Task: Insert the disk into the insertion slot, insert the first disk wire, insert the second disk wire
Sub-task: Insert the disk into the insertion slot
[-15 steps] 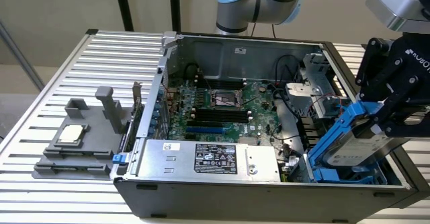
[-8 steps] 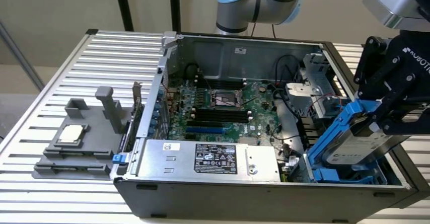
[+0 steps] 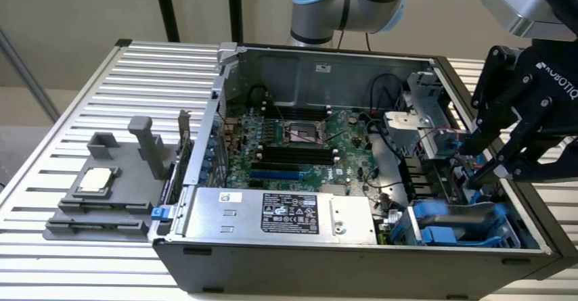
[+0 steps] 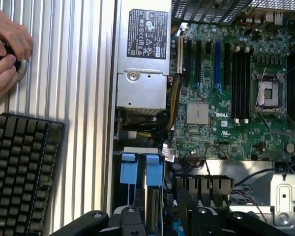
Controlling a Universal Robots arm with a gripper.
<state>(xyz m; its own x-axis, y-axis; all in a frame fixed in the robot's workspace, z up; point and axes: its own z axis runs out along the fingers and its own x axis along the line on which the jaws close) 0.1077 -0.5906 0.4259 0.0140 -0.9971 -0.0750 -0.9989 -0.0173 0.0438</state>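
On a slatted metal table [image 3: 63,111], a grey holder [image 3: 104,193] lies at the exterior view's left, beside an open computer case [image 3: 361,264]. Inside the case, a silver power supply [image 3: 280,213] sits beside the motherboard [image 3: 298,145]. At the right, the gripper [image 3: 477,162] hangs partly open, holding nothing, just above the insertion slot [image 3: 505,226], where the disk [image 3: 447,237] sits in its blue carrier.

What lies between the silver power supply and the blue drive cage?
A bundle of yellow and black cables runs between the power supply and the blue drive cage, seen in the wrist view.
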